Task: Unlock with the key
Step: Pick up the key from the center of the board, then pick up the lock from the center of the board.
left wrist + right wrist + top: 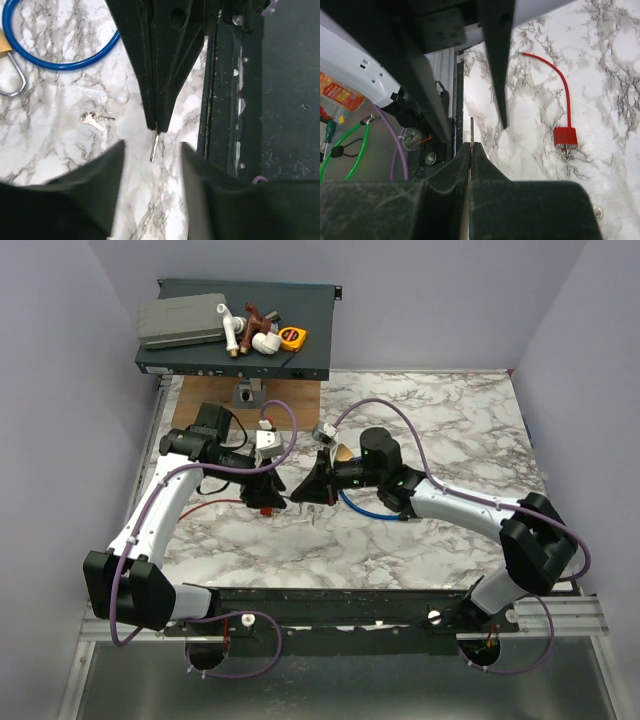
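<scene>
- The right claw (pixel 471 145) has its 2 fingers pressed together, clamped on a thin silvery sliver (pixel 471 131) that stands up out of the tips. It is seen edge-on, so I cannot tell whether it is a key blade.
- The left claw (pixel 151 146) faces it tip to tip with its fingers (pixel 117 165) apart. The sliver hangs in the gap between them and they grip nothing.
- A red cable lock lies flat on the marble bench (pixel 440 420) off to one side of the 2 claws, and neither touches it. It has a small red body with metal parts below.
- Its red cord (pixel 561 82) curves away loosely across the bench.
- Farther out lie a pair of small silvery keys (pixel 95 119), the blue cable lock (pixel 65 66) and the brass padlock (pixel 4 45).
- Handling, as I judge it:
  - The red lock looks fairly light, with a solid body that lies low on a hard, slick surface, so it is likely to skate under a closing finger.
  - The limp cord will trail and may snag.
  - The red body is the thickest part and the best place to pinch, across its flat faces.
</scene>
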Tool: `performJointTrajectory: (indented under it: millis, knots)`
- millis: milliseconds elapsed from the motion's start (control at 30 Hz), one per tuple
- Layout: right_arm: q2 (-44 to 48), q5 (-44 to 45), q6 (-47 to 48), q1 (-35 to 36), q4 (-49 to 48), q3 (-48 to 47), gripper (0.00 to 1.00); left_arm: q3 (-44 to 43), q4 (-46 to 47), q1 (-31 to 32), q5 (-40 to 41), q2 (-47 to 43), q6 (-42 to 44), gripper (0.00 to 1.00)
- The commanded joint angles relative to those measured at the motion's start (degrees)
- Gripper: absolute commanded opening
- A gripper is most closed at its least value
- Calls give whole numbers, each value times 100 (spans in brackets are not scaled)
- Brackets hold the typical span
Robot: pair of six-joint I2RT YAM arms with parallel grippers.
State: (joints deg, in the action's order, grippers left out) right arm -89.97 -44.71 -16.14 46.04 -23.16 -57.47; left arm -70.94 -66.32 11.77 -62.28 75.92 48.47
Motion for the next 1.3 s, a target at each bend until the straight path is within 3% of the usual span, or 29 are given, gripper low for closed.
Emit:
performJointTrajectory:
  millis: [0,133,267,467,733,1067,1267]
  knots:
    - [352,225,-315,-216,311,298,1,-308,251,28,468,-209,-233,64]
    - [927,723,-582,-584,362,822,1,-1062,-335,27,1214,0,83,75]
    - [1756,2324,-607,-835,896,1277,1,-1975,-881,93,1612,424,185,86]
    - [2886,4623,-781,-939,1973,1405,1,-2114,-545,1322,2104,732,376,86]
    - [4155,6928,-1131,-1000,3312,1274,1,-2275,41,2245,1652,1891,853,88]
    - [4925,8058,-1146,-1018,3933,957,1,-2563,2174,3314,2185,3365,-22,83]
    - [4997,8147,-1101,-1018,3985,773,1,-2933,2668,3672,2723,4134,-683,78]
